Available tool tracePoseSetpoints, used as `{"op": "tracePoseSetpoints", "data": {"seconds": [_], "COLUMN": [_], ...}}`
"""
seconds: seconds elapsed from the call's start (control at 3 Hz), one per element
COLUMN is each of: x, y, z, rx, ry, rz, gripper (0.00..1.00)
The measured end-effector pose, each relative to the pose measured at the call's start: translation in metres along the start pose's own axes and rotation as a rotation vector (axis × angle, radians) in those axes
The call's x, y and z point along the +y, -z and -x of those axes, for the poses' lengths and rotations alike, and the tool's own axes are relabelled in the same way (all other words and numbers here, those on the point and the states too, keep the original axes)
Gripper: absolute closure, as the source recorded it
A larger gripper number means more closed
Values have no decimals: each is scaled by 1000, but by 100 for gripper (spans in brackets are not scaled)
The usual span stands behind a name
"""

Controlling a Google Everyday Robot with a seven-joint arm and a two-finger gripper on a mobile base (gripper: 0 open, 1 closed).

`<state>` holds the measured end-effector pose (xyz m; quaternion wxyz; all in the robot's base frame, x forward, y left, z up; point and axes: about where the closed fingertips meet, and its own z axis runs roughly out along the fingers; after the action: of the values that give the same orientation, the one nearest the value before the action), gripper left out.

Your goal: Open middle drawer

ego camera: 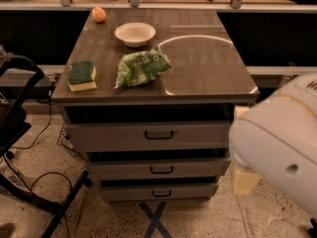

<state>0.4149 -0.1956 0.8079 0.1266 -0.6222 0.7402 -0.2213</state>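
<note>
The middle drawer [198, 168] is the wide grey one with a low front panel and a small black bar handle [162, 170], under the taller top drawer [114, 137] and above the narrower lowest drawer [129, 193]. Its front sits nearly flush with a dark gap above it, and its inside does not show. A big white rounded part of my arm [280, 138] fills the lower right, beside the cabinet's right corner. My gripper is partly in view; its pale yellow fingers show beside the white arm part.
On the cabinet top [208, 63] lie a green-and-yellow sponge [81, 75], a green chip bag [142, 68], a white bowl [134, 33] and an orange [98, 14]. A black stand with cables [20, 133] is on the left. Blue tape [154, 221] marks the floor in front.
</note>
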Motion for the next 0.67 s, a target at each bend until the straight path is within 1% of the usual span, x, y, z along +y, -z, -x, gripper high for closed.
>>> {"op": "tracePoseSetpoints", "data": {"seconds": [0.33,0.67], "x": [50,124], "y": [-60,-151], "z": [9,36], "rx": [-70,-158], "ry": [36,121], "rz": [76,154], "gripper": [0,0]}}
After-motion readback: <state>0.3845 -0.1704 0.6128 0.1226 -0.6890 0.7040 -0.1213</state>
